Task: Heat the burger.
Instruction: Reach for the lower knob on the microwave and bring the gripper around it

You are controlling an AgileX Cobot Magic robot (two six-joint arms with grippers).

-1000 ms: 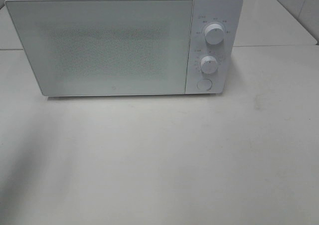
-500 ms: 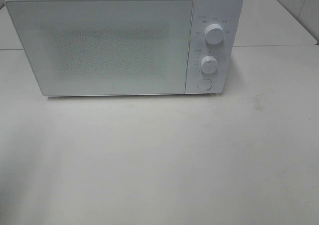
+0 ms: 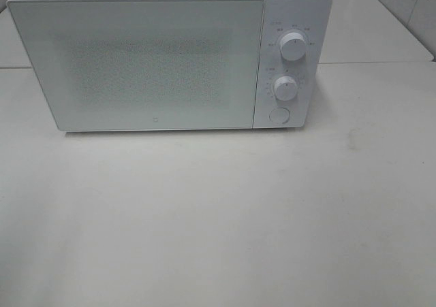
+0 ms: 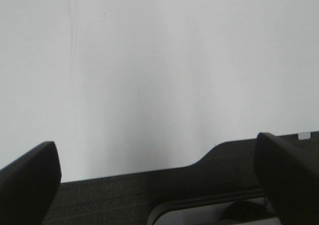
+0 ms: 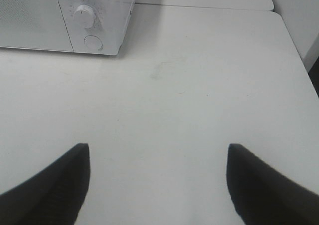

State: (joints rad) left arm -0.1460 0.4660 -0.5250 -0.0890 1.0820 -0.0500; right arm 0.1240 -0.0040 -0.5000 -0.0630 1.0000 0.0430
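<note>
The burger is out of view in every frame. A white microwave [image 3: 157, 62] stands at the back of the table with its door shut; through the frosted window I cannot tell what is inside. Neither arm shows in the exterior high view. My left gripper [image 4: 157, 145] is open with nothing between its black fingers [image 4: 30, 180], and it hangs over the white table's edge. My right gripper [image 5: 158, 147] is also open and empty above bare table, with the microwave's [image 5: 65, 15] control side some way ahead of it.
Two white knobs [image 3: 293, 46] [image 3: 285, 88] and a round button [image 3: 278, 115] sit on the microwave's right panel. Dark floor [image 4: 124, 195] lies past the table edge in the left wrist view. The table's right edge [image 5: 299, 55] shows in the right wrist view.
A dark shadow on the table's lower left has faded away. The microwave has not moved.
</note>
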